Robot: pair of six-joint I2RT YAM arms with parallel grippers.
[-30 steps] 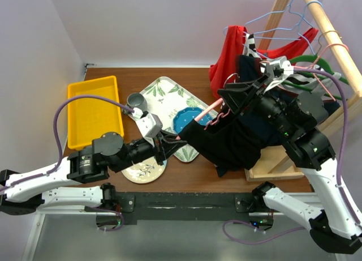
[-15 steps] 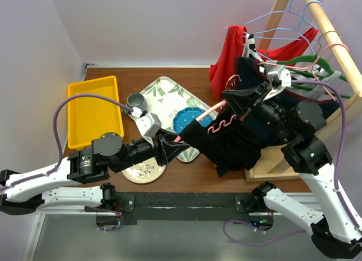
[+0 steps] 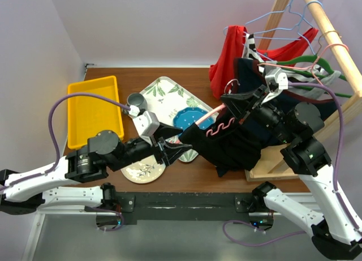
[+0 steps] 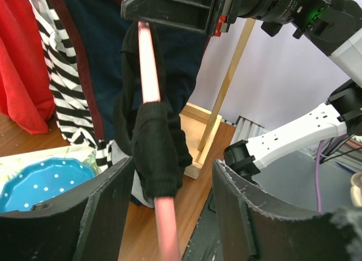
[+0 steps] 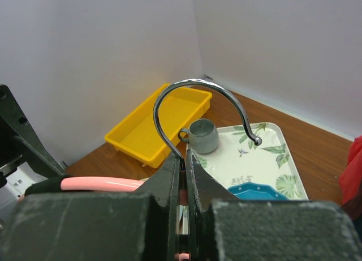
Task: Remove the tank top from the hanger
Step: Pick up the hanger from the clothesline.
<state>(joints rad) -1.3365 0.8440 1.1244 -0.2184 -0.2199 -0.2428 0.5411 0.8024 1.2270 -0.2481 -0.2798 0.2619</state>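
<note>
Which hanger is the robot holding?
The pink hanger, pinched at its hook by the right end effector; the blue hanger and green hanger hang on the rail.

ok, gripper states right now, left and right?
Left gripper: open, straddling the pink hanger.
Right gripper: shut on the pink hanger, at its hook.

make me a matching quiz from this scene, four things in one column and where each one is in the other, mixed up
Things:
1. yellow bin
2. blue dotted bowl
3. pink hanger
4. red garment

Places:
A. hanging on the wooden rack
B. clamped in the right gripper
C. on the leaf-print tray
D. at the left edge of the table

Pairs: 1-D, 2-C, 3-B, 4-A
</note>
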